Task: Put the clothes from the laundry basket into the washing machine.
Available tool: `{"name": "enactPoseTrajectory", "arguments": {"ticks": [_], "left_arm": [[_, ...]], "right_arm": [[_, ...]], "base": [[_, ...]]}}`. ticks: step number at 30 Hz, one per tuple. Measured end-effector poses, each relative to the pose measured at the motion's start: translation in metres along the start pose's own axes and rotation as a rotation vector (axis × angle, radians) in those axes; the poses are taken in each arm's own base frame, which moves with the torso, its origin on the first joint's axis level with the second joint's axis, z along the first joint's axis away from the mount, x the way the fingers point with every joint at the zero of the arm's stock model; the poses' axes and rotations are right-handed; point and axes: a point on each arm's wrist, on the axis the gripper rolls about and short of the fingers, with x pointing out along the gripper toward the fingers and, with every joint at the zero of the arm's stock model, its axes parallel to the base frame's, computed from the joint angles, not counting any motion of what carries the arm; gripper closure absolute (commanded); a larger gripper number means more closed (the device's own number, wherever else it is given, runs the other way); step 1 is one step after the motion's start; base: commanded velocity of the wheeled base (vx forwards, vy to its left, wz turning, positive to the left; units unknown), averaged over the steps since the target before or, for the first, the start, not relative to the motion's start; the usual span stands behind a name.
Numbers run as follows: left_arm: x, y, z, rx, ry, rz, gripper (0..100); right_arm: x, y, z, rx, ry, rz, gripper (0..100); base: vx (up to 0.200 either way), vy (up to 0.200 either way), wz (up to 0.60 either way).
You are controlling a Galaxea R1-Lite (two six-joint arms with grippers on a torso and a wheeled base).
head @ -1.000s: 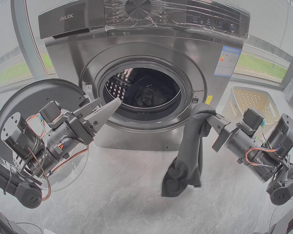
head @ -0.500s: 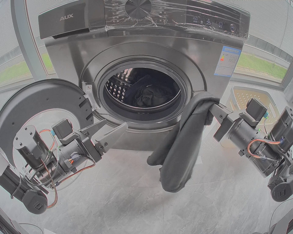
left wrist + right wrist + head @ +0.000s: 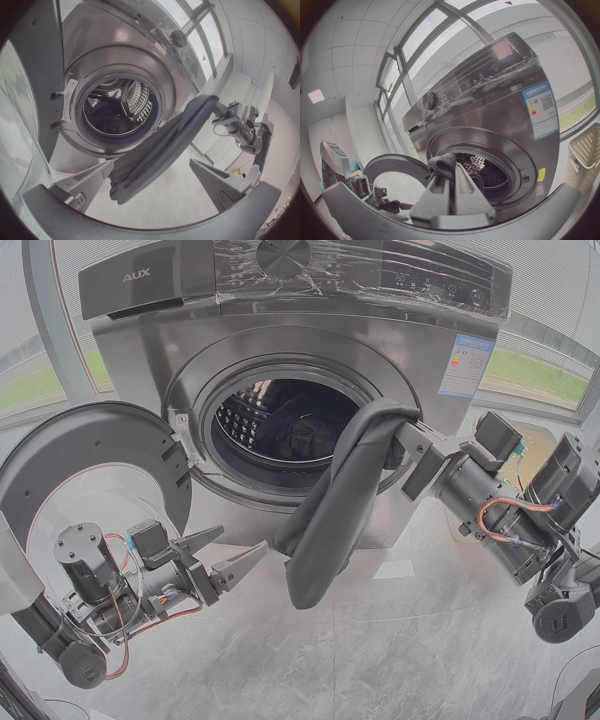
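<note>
A dark grey garment (image 3: pixel 337 502) hangs from my right gripper (image 3: pixel 400 427), which is shut on its top fold right in front of the right rim of the washing machine (image 3: pixel 300 334) drum opening. The cloth's lower end dangles above the floor. Dark clothes (image 3: pixel 300 430) lie inside the drum. My left gripper (image 3: pixel 231 549) is open and holds nothing, low near the floor below the open door (image 3: pixel 81 452). From the left wrist, the garment (image 3: pixel 162 147) hangs beyond the spread left gripper (image 3: pixel 150 165). The right wrist view shows the right gripper (image 3: pixel 453 172) pinching the cloth (image 3: pixel 442 164).
The beige laundry basket (image 3: pixel 531 452) stands on the floor right of the machine, behind my right arm, also at the edge of the right wrist view as the basket (image 3: pixel 586 150). The round door swings out to the left. Grey tiled floor (image 3: pixel 375 652) lies open in front.
My right gripper has carried the garment up and left, from beside the machine to the drum's right rim. My left gripper has dropped from the drum mouth toward the floor.
</note>
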Motion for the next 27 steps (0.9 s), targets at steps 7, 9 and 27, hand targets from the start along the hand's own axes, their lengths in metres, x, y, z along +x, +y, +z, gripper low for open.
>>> {"name": "enactPoseTrajectory", "arguments": {"ticks": [7, 9, 27], "left_arm": [[0.003, 0.007, -0.018, -0.015, 0.07, 0.023, 0], [0.005, 0.009, -0.023, -0.021, 0.09, 0.029, 0], [0.025, 0.032, -0.058, -0.004, 0.199, 0.074, 0]], "right_arm": [[0.012, 0.013, 0.005, 0.018, -0.035, 0.045, 100], [0.014, 0.016, 0.007, 0.021, -0.047, 0.054, 100], [0.023, 0.022, 0.017, 0.031, -0.093, 0.07, 100]], "base": [[0.0, 0.0, 0.0], [0.0, 0.0, 0.0], [0.0, 0.0, 0.0]]}}
